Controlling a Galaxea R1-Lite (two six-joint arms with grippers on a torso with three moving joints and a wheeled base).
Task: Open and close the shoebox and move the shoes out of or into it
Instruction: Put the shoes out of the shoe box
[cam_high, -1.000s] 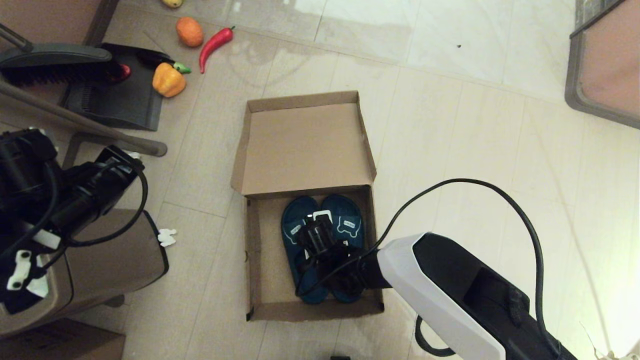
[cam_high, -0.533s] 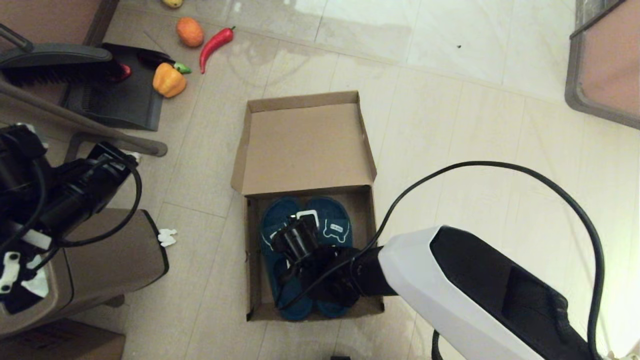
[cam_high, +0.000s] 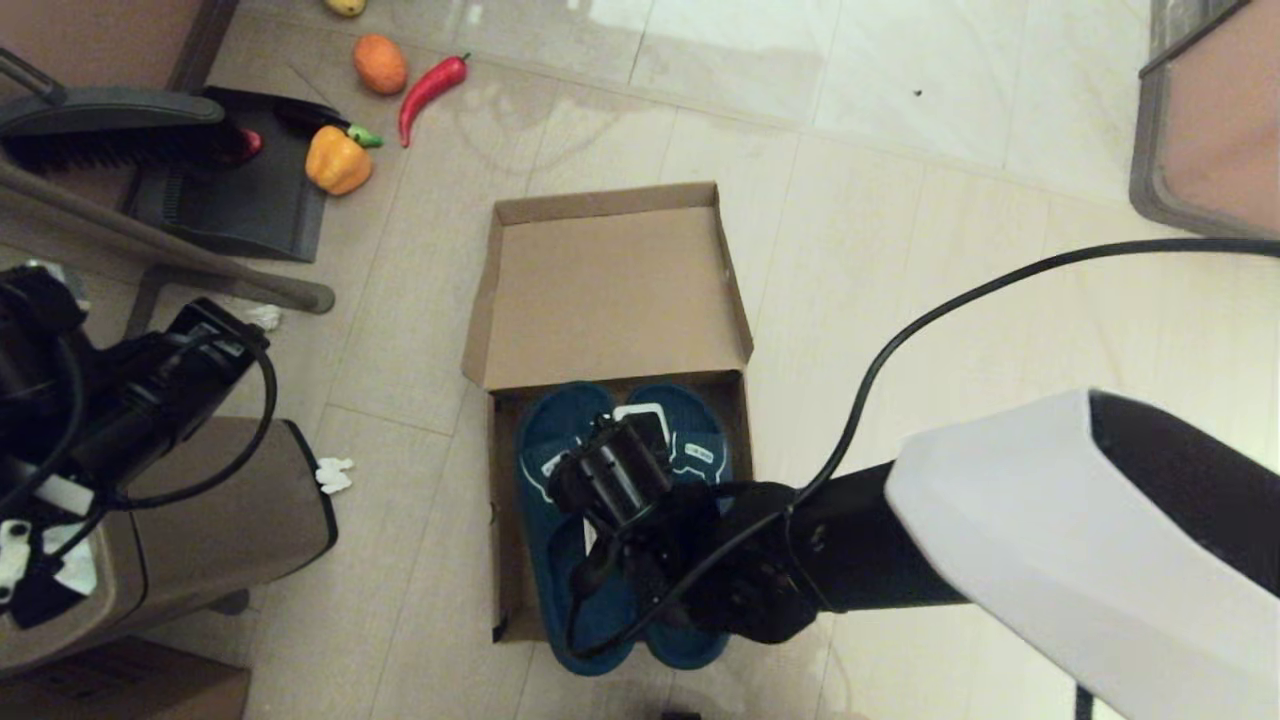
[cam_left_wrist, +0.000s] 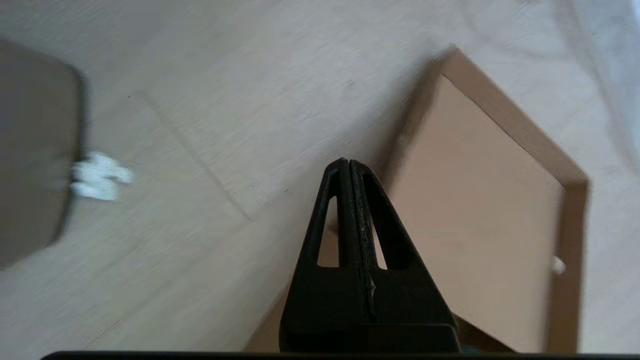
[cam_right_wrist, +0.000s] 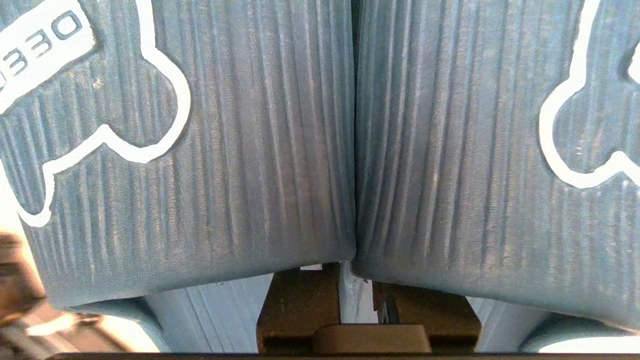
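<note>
While the box (cam_high: 610, 300) lies open on the floor with its lid folded flat away from the robot, the right gripper (cam_high: 612, 478) is above it, its fingers run under the inner strap edges of both shoes (cam_high: 560, 450) and pinched together on them. The right wrist view shows the two straps (cam_right_wrist: 260, 140) pressed side by side, with the finger bases just showing below them. The shoes' heels overhang the box's near wall, so the pair is lifted clear of the box floor; my reading is that the step in hand is taking the shoes out. The next move likely calls for a carry to bare floor beside the box, keeping the grip firm since only the strap edges are held.

The left gripper (cam_left_wrist: 350, 170) hangs idle at the robot's left, fingers pressed together on nothing. The right fingertips are hidden under the straps, and the forearm covers the shoes' middle
</note>
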